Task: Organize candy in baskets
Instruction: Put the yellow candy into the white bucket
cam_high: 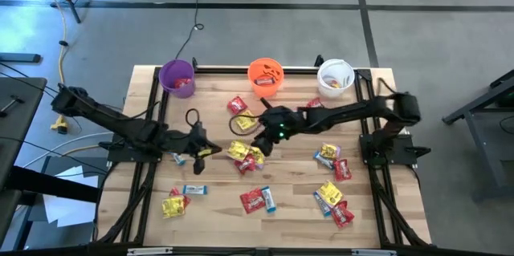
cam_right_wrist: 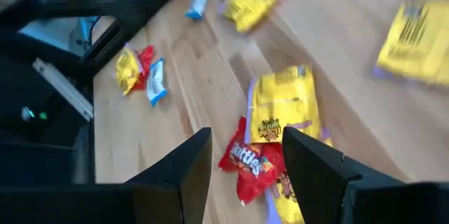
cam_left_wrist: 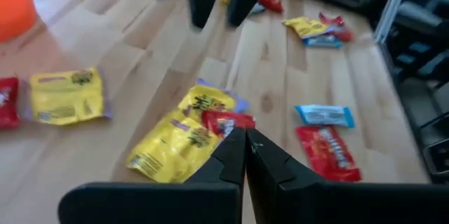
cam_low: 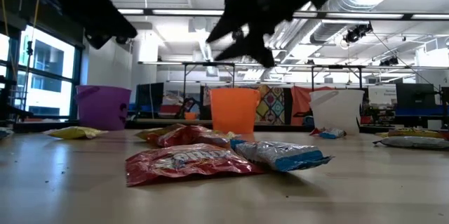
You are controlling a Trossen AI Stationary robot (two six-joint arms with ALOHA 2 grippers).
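Three baskets stand along the table's far edge: purple point(cam_high: 177, 77), orange point(cam_high: 266, 75) and white point(cam_high: 335, 77), each with some candy inside. A pile of yellow and red candy packets point(cam_high: 245, 156) lies mid-table. My right gripper point(cam_right_wrist: 245, 164) hangs open above this pile. A red packet point(cam_right_wrist: 247, 159) shows between its fingers and a yellow one point(cam_right_wrist: 282, 104) just beyond. In the low view it point(cam_low: 245, 38) is well clear of the tabletop. My left gripper point(cam_left_wrist: 244, 155) is shut and empty, just left of the pile point(cam_left_wrist: 184, 134).
More candy lies scattered: by the orange basket point(cam_high: 238, 105), at the right point(cam_high: 329, 156) point(cam_high: 333, 201), near the front point(cam_high: 257, 200) and at the front left point(cam_high: 175, 205). A dark cable loop point(cam_high: 193, 117) sticks out from each of my grippers. Black frame rails point(cam_high: 157, 103) run along the table's sides.
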